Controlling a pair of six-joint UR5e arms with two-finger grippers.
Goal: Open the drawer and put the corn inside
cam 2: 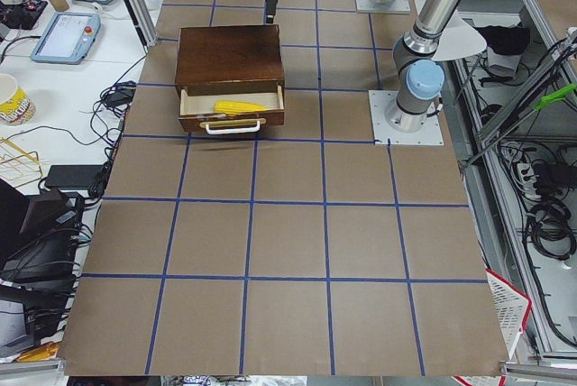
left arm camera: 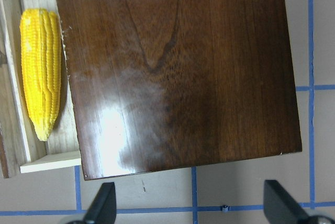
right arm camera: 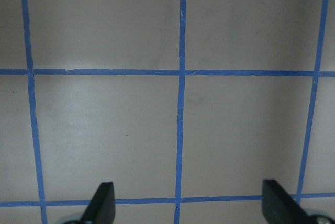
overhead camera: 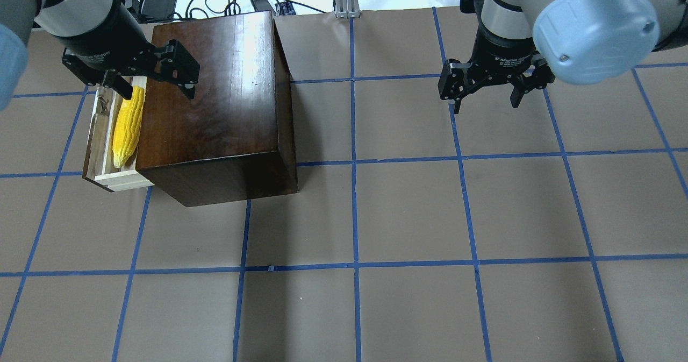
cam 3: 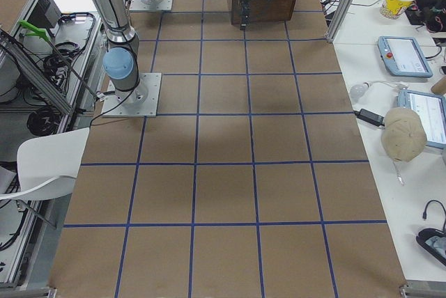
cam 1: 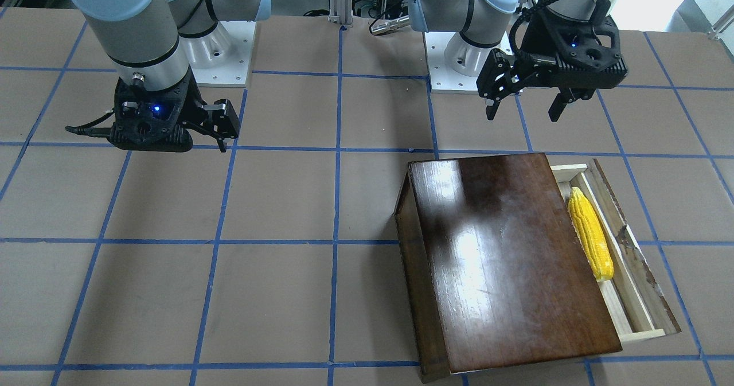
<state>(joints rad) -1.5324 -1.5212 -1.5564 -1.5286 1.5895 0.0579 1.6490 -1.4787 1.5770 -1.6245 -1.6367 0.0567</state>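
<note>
The dark-brown wooden box (overhead camera: 215,93) stands on the table, and its drawer (overhead camera: 94,136) is pulled out. The yellow corn (overhead camera: 128,125) lies lengthwise inside the drawer, also seen in the front view (cam 1: 590,234) and the left wrist view (left arm camera: 41,72). My left gripper (overhead camera: 153,85) is open and empty. It hangs above the box's top edge beside the drawer, clear of the corn. My right gripper (overhead camera: 486,101) is open and empty, well above bare table far from the box. The right wrist view shows only its fingertips (right arm camera: 102,203) over the blue grid lines.
Brown paper with a blue tape grid (overhead camera: 355,265) covers the table. The arm bases (cam 1: 218,53) stand at the robot's edge. Tablets and a cup (cam 2: 63,34) sit on a desk beyond the table's edge opposite the arm bases. The drawer has a white handle (cam 2: 233,126).
</note>
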